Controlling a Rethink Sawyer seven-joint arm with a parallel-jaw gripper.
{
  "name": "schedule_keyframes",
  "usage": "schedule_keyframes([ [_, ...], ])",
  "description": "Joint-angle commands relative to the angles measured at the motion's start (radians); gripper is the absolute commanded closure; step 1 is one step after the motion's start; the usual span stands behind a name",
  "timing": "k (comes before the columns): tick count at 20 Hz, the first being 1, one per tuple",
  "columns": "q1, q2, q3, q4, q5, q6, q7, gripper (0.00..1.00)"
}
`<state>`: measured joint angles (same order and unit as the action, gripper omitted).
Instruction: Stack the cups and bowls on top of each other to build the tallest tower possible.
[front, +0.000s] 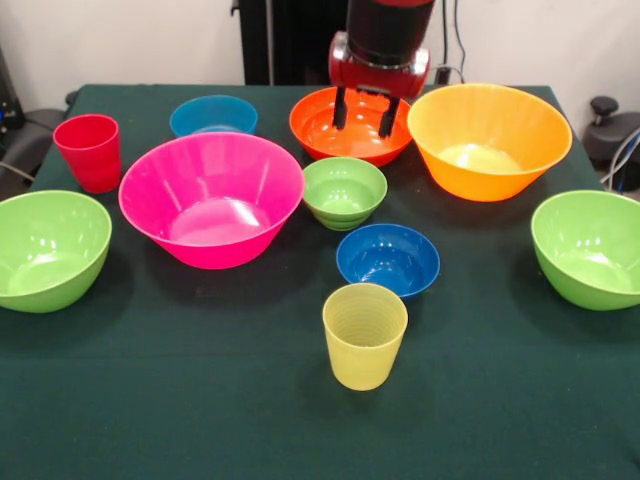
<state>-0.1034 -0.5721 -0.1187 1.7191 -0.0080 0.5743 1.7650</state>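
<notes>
All pieces stand apart on the green table (180, 400); no tower stands. A pale yellow ribbed cup (364, 335) is at the front centre. A red cup (89, 151) is at the far left. A large pink bowl (211, 199) sits left of centre. A small lime bowl (344, 191) and a dark blue bowl (388, 259) are in the middle. A light blue bowl (213, 116) and an orange-red bowl (351, 126) are at the back. A big yellow-orange bowl (489, 139) is back right. My gripper (364, 113) hangs open and empty above the orange-red bowl.
Two large lime green bowls stand at the sides, one at the left edge (47, 249) and one at the right edge (592, 247). The robot's dark pedestal (285, 40) rises behind the table's far edge.
</notes>
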Motion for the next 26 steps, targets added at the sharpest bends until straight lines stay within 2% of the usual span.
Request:
schedule_keyframes([
  [1,0.022,0.134,0.057,-0.161,-0.055,0.000,0.061,0.00],
  [3,0.023,0.156,0.059,-0.179,-0.055,-0.006,0.061,0.00],
  [9,0.032,0.142,0.053,-0.165,-0.045,-0.007,0.077,0.00],
  [14,0.050,0.154,0.054,-0.107,-0.027,-0.120,0.141,0.00],
  [26,0.088,0.155,0.047,-0.074,0.005,-0.163,0.170,0.00],
])
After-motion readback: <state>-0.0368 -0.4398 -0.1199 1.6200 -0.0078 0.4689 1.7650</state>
